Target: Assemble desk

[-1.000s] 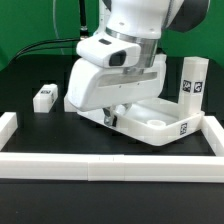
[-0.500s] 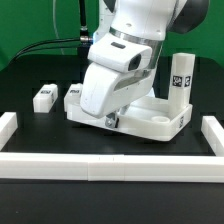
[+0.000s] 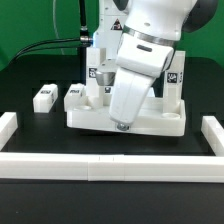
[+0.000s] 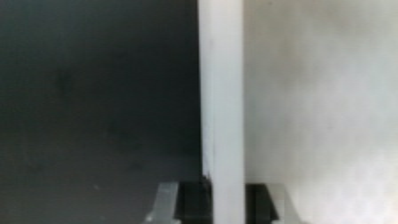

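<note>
Desk top [image 3: 160,122] is seen lying on the black worktop [image 3: 20,95], just behind the low white wall [image 3: 100,165]. Two tagged legs are stood up at its far side (a left leg [image 3: 97,75] and a right leg [image 3: 172,80], as the exterior view shows them). A loose leg [image 3: 43,96] and a second loose leg [image 3: 75,92] are laid beside it. The pincer [image 4: 217,198] is clamped on the desk top's thin white edge [image 4: 217,100].
</note>
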You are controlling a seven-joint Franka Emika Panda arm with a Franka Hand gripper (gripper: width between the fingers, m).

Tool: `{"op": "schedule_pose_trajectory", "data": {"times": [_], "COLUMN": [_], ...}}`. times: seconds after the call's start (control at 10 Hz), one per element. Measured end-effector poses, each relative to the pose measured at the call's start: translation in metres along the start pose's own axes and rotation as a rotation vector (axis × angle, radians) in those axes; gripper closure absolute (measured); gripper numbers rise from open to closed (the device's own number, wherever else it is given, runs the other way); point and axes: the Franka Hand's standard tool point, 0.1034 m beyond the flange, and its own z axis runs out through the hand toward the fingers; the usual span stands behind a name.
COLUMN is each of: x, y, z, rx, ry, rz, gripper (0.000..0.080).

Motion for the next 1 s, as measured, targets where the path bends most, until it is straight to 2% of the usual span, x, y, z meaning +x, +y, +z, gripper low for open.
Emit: {"op": "schedule_pose_trajectory", "data": {"times": [0.3,0.4,0.5,0.6,0.8,0.9,1.0], "x": [-0.005,0.0,0.012,0.023,0.032,0.032,0.031], "y": [0.001,0.001,0.01,0.023,0.041,0.042,0.041], "z": [0.002,-0.001,-0.006,-0.01,-0.018,-0.016,-0.015], "rx": [-0.006,0.007,0.016,0.007,0.014,0.005,0.009], "ry": [-0.02,-0.024,-0.029,-0.03,-0.04,-0.037,-0.038], "rz": [-0.095,-0.078,-0.091,-0.102,-0.117,-0.107,-0.106], "gripper": [0.0746,0.0746,0.0746,0.0746,0.0746,0.0746,0.0746]}}
